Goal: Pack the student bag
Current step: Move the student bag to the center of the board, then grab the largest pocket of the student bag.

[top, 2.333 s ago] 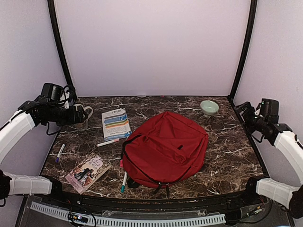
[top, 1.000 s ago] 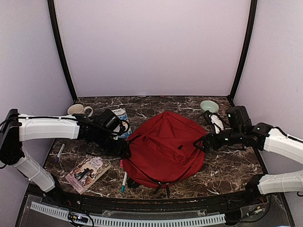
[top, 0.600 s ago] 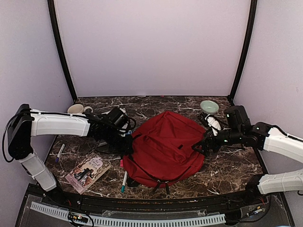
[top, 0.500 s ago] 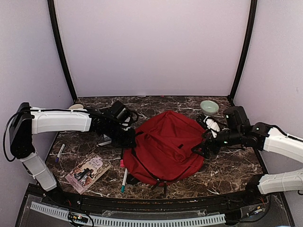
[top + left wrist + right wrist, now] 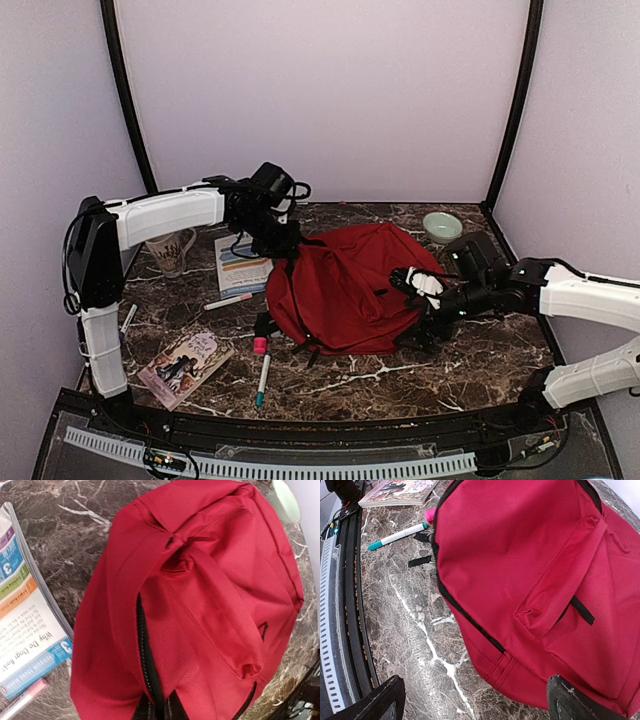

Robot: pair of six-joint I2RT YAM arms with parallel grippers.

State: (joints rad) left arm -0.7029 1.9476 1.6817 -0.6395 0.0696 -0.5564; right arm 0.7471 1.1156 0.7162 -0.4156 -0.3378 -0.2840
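Of my left pincer (image 5: 160,709) I see only dark fingertips at the wrist view's bottom edge. The spot where they pinch the zipper seam of the student bag (image 5: 200,595) is cut off. Left of the bag, the booklet (image 5: 25,630) runs out of frame. At the bag's far corner, the green bowl (image 5: 288,497) is clipped.

Light's soft n even, pretty bright overall, walls (image 5: 320,100) w/ a lilac tint. Just a faint shadow under the student bag (image 5: 350,290) on the marble table (image 5: 480,355), dull sheen on the stone. Wrist cams sharp mid-frame, bit of wide-angle stretch twd the edges.
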